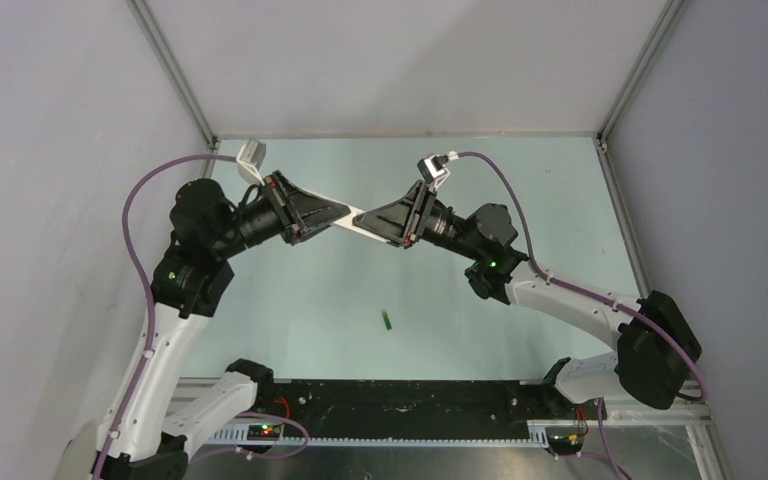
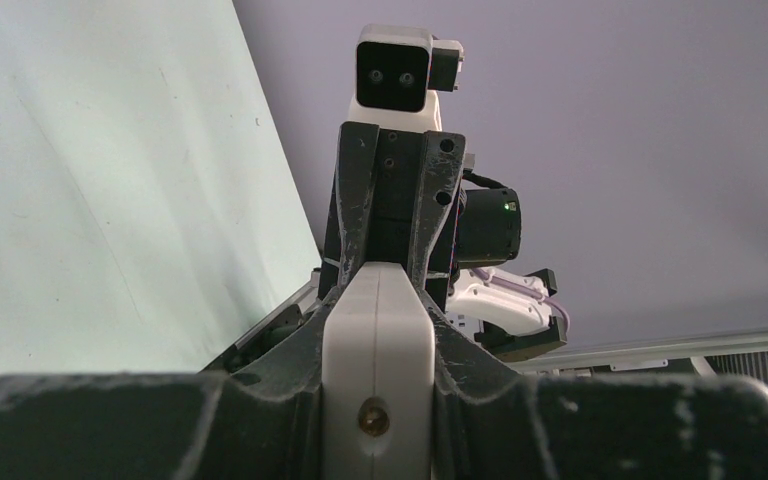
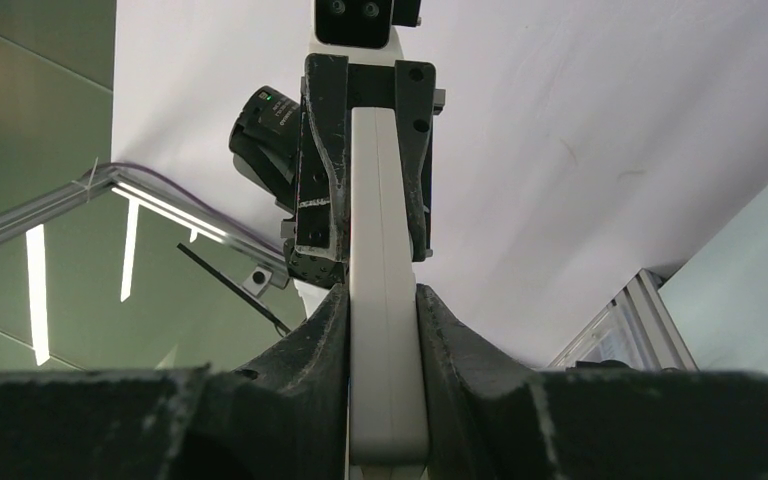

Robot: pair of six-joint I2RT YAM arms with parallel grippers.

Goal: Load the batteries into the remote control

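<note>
Left gripper [image 2: 379, 300] and right gripper [image 3: 385, 310] each squeeze one end of the remote control [image 3: 378, 230], which stretches longways between them. Green battery [image 1: 387, 319] lies on the table [image 1: 290, 300] under the remote control, touching nothing.

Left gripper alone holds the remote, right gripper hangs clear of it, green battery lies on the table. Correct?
Not quite. The right gripper isn't clear: the right wrist view shows it shut on the remote control too. The left gripper holds the other end; the green battery lies on the table.
</note>
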